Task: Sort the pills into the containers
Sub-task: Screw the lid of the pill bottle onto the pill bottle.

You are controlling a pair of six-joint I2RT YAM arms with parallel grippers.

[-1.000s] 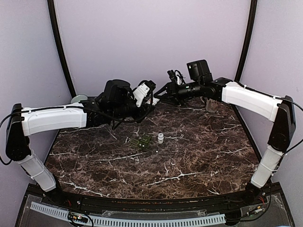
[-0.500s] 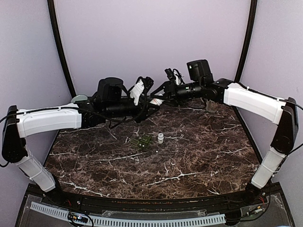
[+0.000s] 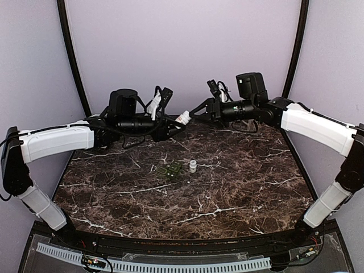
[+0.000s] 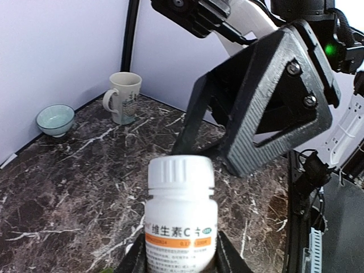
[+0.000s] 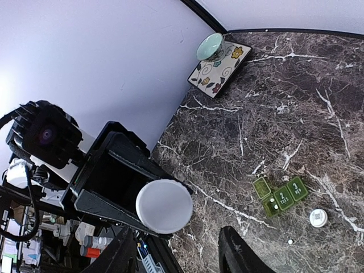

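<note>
From above, a capped white bottle (image 3: pixel 183 118) is clamped in the left gripper (image 3: pixel 174 121); the right gripper (image 3: pixel 197 110) is held spread apart beside its top. From the left wrist, its lid (image 4: pixel 180 169) is seen on. From the right wrist, a green pill organizer (image 5: pixel 280 196) is seen on the table (image 5: pixel 341 85), contents unclear.

Top camera looks down from high behind the near edge, taking in the whole worktop (image 3: pixel 239 193). The two wrist cameras face each other close up, and both catch the white bottle (image 4: pixel 181 227).
</note>
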